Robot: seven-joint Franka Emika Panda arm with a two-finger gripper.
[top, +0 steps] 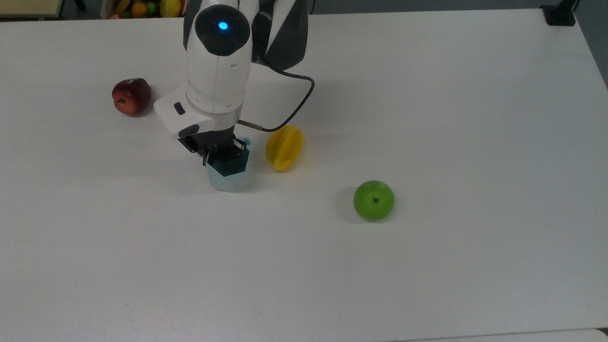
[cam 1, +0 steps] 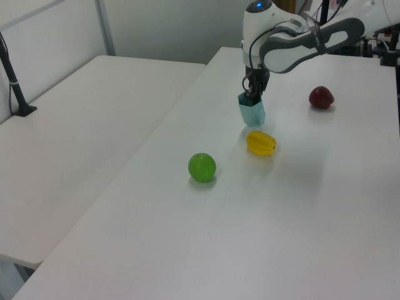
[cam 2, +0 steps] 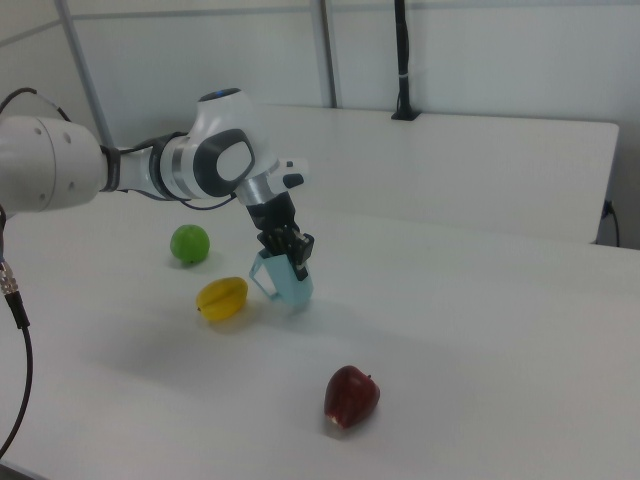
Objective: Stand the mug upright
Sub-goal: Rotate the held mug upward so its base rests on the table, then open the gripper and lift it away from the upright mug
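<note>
Now the black two-finger tool (top: 222, 149) pinches the rim of the pale blue-green faceted mug (top: 228, 168), holding it mouth-up near the white desk (top: 427, 118), beside the yellow ridged fruit (top: 284, 147), likely for upright placement.

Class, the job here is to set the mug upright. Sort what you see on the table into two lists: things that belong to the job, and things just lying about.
Belongs to the job:
- the mug, pale blue-green, opening up
- the gripper, clamped on its rim

Just lying about:
- the red apple
- the green apple
- the yellow star fruit
</note>
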